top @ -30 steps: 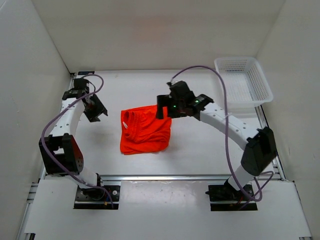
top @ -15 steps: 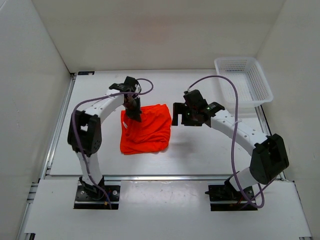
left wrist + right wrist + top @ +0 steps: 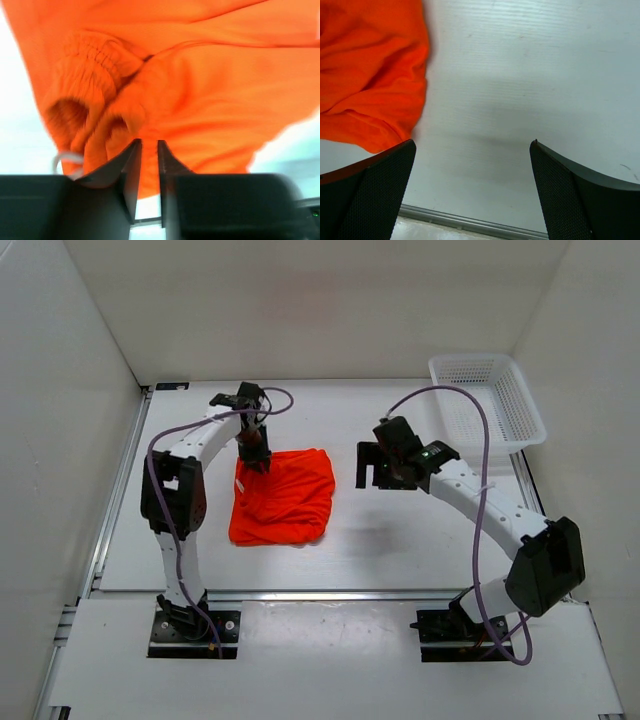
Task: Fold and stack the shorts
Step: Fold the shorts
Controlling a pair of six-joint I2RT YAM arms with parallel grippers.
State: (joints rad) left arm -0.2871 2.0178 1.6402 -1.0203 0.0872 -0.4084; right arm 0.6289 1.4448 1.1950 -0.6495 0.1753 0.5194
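Left gripper (image 3: 253, 454) above bright orange-red thin fabric shorts (image 3: 285, 498)

Its fingers (image 3: 131, 165) stand nearly together, opening over bunched cloth at the waistband, far left corner (a white drawstring loop (image 3: 65, 159) peeks beside them). The shorts lie folded on my white table (image 3: 400, 540), left of centre. My right gripper (image 3: 368, 466) hovers just right of them, jaws wide apart, gripping nothing.

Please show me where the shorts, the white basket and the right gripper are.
shorts (image 3: 285, 502), top view, middle of fabric.
white basket (image 3: 472, 358), top view, far rim.
right gripper (image 3: 472, 143), right wrist view, between fingertips.
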